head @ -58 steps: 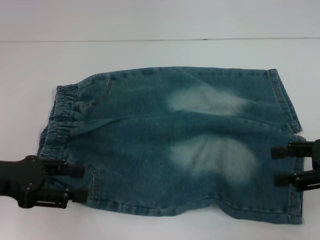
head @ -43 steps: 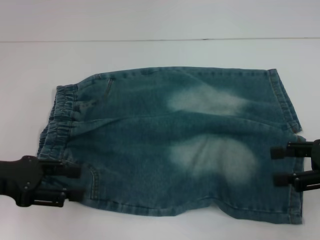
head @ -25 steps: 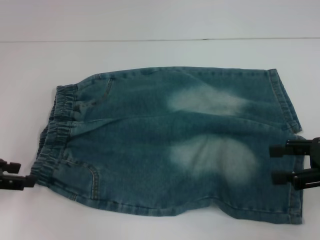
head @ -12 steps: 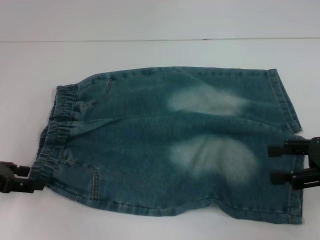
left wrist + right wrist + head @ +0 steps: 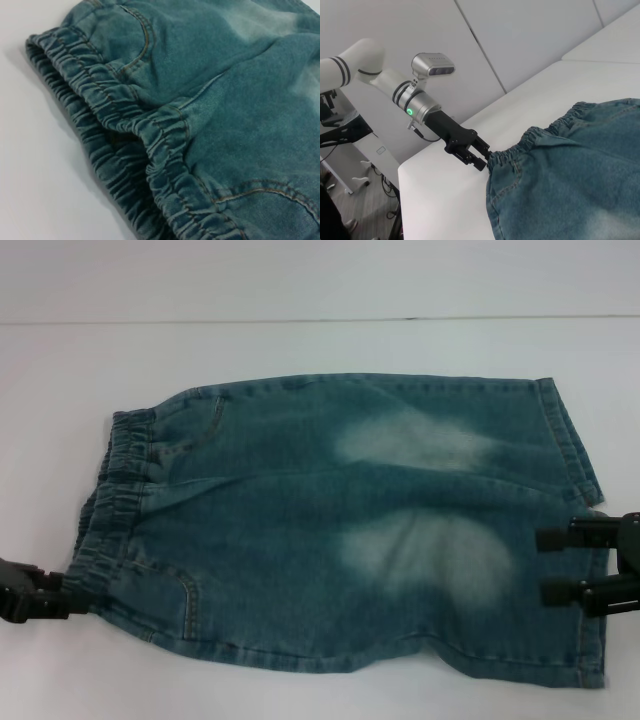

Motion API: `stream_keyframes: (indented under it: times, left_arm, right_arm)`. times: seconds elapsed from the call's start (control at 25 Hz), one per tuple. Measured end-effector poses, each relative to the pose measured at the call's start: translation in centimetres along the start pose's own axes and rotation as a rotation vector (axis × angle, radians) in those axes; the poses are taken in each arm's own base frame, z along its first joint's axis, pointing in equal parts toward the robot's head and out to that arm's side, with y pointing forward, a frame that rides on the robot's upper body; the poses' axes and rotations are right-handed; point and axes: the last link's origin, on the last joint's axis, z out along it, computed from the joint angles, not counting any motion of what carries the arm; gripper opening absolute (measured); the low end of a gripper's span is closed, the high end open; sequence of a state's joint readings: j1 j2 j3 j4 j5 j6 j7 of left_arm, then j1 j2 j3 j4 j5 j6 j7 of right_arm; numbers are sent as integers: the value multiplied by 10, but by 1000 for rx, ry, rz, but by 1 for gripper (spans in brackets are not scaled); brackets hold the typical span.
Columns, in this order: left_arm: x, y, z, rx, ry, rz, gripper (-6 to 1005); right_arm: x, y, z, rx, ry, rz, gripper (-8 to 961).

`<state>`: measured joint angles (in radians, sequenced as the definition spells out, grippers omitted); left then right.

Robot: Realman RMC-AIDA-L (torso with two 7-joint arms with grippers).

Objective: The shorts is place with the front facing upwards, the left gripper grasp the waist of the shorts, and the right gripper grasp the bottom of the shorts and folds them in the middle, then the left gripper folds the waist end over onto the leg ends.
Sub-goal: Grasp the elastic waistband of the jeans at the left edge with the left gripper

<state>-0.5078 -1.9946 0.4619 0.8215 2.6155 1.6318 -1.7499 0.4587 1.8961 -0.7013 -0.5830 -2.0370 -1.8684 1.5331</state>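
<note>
The blue denim shorts (image 5: 340, 530) lie flat, front up, on the white table (image 5: 300, 350), with the elastic waist (image 5: 110, 500) to the left and the leg ends (image 5: 580, 470) to the right. My left gripper (image 5: 62, 595) is open at the waist's near corner, its tips just at the edge of the waistband (image 5: 507, 155); the right wrist view shows that same left gripper (image 5: 481, 157) there. The left wrist view shows the gathered waistband (image 5: 150, 135). My right gripper (image 5: 545, 565) is open over the near leg's hem.
The table's far edge (image 5: 320, 320) runs behind the shorts. White wall panels (image 5: 520, 40) and the table's left end (image 5: 420, 170) show in the right wrist view, with a stand and cables (image 5: 350, 145) beyond it.
My left gripper came down and to the left, then crept right again to the waist's near corner. The right gripper has barely moved.
</note>
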Motion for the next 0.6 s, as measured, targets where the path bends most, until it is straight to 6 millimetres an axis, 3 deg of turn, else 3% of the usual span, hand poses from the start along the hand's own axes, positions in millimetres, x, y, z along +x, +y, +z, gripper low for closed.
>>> stream_keyframes:
  times: [0.16,0.6]
  left_arm:
    - [0,0,0,3,-1,1,555]
    - [2,2,2,-12,5,11,83]
  right_arm:
    - [0,0,0,0,-1,-1,915]
    - [-2,-1,-1,6,1,-7,916]
